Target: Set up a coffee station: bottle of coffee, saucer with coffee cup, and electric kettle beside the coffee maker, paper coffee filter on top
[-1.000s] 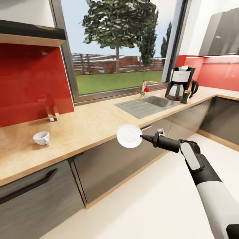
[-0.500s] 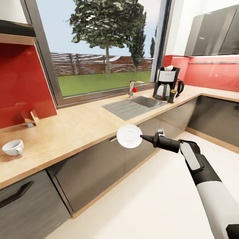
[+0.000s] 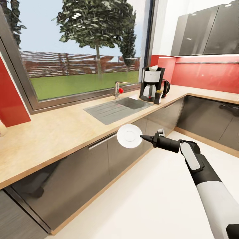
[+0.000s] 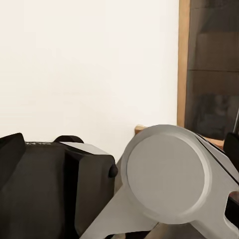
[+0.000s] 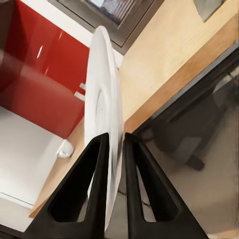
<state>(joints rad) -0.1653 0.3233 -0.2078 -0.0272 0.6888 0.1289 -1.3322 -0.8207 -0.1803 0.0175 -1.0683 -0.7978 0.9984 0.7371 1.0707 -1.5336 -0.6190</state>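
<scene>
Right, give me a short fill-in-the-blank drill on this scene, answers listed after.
1. The right tool is shut on the rim of the white ____.
2. The coffee maker stands on the counter beside the ____.
3. Behind the sink, the tap's knob is coloured ____.
4. On top of the coffee maker sits a white paper ____.

Missing words: saucer; kettle; red; filter

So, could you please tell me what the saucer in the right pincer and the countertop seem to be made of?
The saucer, clamped by its rim in the right pincer, looks like glazed white ceramic: uniform white, smooth, with a soft sheen and a moulded centre ring. It could equally be plastic. The countertop looks like light wood or wood-effect laminate: pale tan, fine speckled grain, matte.
</scene>
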